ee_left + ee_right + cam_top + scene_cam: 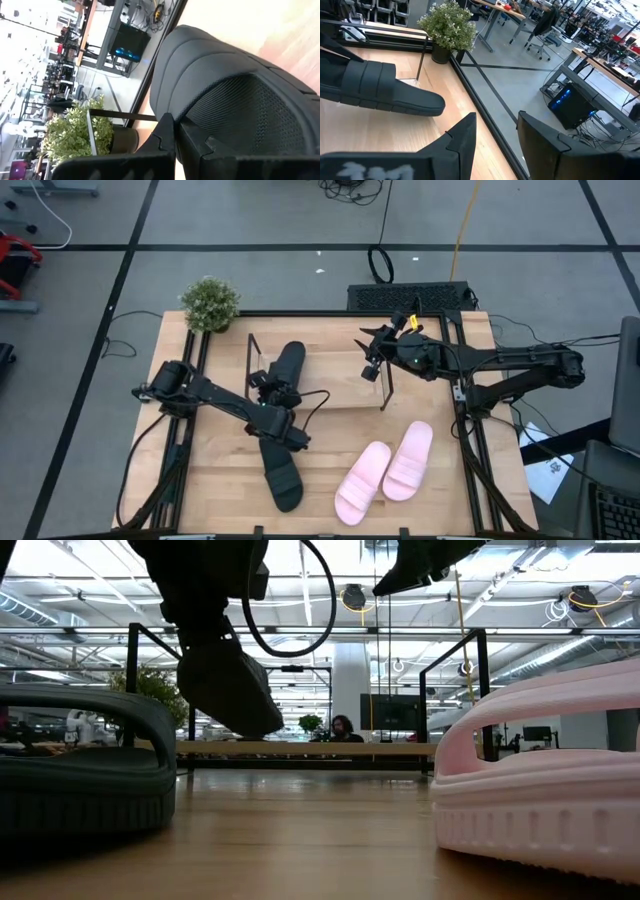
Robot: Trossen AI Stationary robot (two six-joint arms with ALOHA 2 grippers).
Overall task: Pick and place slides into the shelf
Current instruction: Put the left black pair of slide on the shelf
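1. Left gripper [277,387] clamped tight on 1 black slide [288,362], over the left part of the shelf [250,352].
2. Seen in the low view lifted clear of the tabletop [300,830] and tilted, 1 end lower than the other; in the left wrist view, filling the frame right against the dark fingers [165,134].
3. Right gripper [372,367] hanging above the shelf's right end, fingers [463,134] parted with nothing between them, well apart from every slide.
4. Second black slide [281,476] flat on the wood at the front of the table, below the left arm, just left of the pink pair.
5. 2 pink slides, 1 [362,482] and the other [409,461], side by side and touching, at the front right, both outside the shelf.
6. Shelf as thin black wire uprights toward the back middle of the table; from the right wrist view, the held black slide close to the shelf's far post.
7. Potted plant [210,303] at the back left corner of the table.
8. Person [343,727] seated far off in the room behind, visible in the low view only.
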